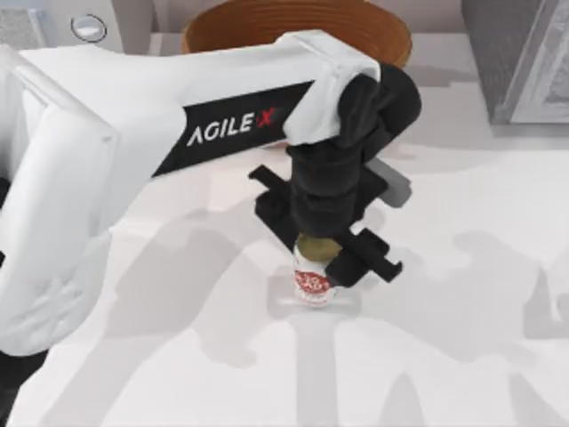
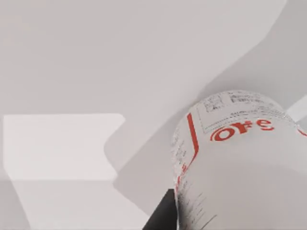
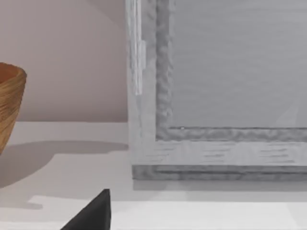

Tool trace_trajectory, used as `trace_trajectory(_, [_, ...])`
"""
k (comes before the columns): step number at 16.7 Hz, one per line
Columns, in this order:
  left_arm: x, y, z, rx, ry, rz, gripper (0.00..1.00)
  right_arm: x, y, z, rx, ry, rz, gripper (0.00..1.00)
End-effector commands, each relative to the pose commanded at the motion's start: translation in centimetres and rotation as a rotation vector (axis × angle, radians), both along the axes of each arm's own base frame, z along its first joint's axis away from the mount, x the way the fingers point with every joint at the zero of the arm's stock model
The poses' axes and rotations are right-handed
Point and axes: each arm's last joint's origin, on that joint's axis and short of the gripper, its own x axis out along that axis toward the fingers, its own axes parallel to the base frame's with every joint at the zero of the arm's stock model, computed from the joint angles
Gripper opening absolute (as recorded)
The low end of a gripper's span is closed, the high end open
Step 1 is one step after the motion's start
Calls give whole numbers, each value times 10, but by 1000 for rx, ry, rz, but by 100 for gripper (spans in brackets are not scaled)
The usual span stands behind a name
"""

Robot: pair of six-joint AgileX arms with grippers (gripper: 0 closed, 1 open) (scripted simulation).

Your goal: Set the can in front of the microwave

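Note:
The can [image 1: 313, 280] is a small white cylinder with red lettering and a dull gold top, upright near the middle of the table. My left gripper [image 1: 324, 258] reaches down from above and is shut on it, one black finger [image 1: 369, 258] against its right side. The left wrist view looks along the can [image 2: 240, 163], with bare table beyond it. I cannot tell whether its base touches the table. The microwave [image 1: 98, 27] sits at the far left corner, one silver dial showing, well away from the can. My right gripper [image 3: 93, 213] is parked facing the back right.
A brown woven basket [image 1: 293, 22] stands at the back centre, just behind my left arm. It also appears in the right wrist view as the basket [image 3: 9, 105]. A dark grey speckled box [image 1: 520, 62] fills the back right corner.

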Motion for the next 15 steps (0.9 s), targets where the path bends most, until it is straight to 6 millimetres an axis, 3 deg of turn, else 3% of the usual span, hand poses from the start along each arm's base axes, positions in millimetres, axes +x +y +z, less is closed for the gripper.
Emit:
trace_trajectory(8, [0,0,38,0,0,0,0,0,0,0,0,0,0,100])
trace_trajectory(13, [1,1,36,6,5,1,0,0,0,0,0,0,0,100])
trace_trajectory(15, [10,13,34,32,28,32,0,0,0,0,0,0,0,100])
